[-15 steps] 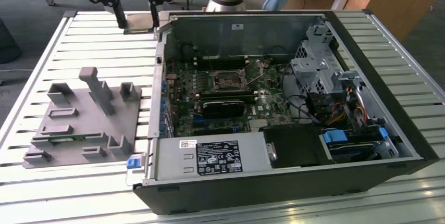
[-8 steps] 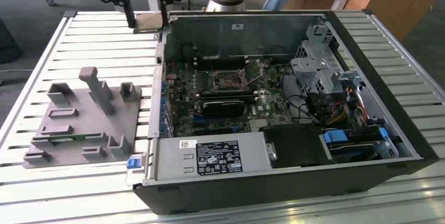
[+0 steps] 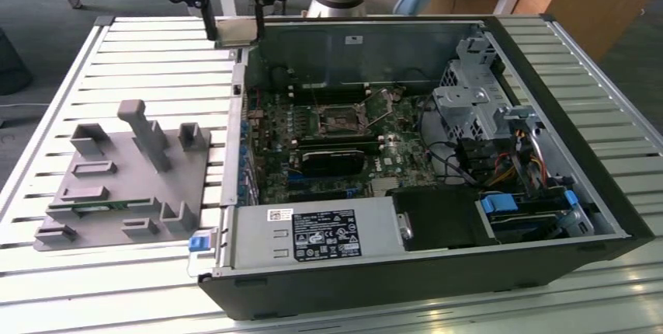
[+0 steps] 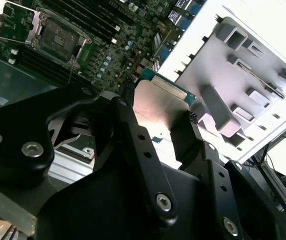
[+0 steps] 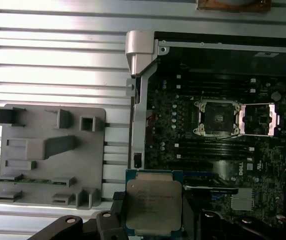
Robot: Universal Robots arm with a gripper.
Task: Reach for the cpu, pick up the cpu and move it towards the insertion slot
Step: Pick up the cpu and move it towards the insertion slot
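My gripper (image 3: 235, 29) hangs high over the case's far corner, on the exterior view's left, shut on the cpu (image 3: 236, 33). The cpu (image 5: 153, 202) is a flat square chip with a silver top and a green rim. In the second wrist view the black fingers (image 4: 128, 115) clamp two opposite edges of the cpu (image 4: 160, 107). The insertion slot (image 3: 337, 123) is a dark square socket with a silvery frame on the motherboard. It lies open in both wrist views (image 5: 217, 117) (image 4: 58, 37), well apart from the chip.
The open computer case (image 3: 580, 116) lies on a slatted metal table (image 3: 155, 62). A power supply (image 3: 310, 233) and a drive cage (image 3: 477, 101) flank the motherboard. A grey parts fixture (image 3: 124, 179) beside the case holds a green memory stick (image 5: 33, 180).
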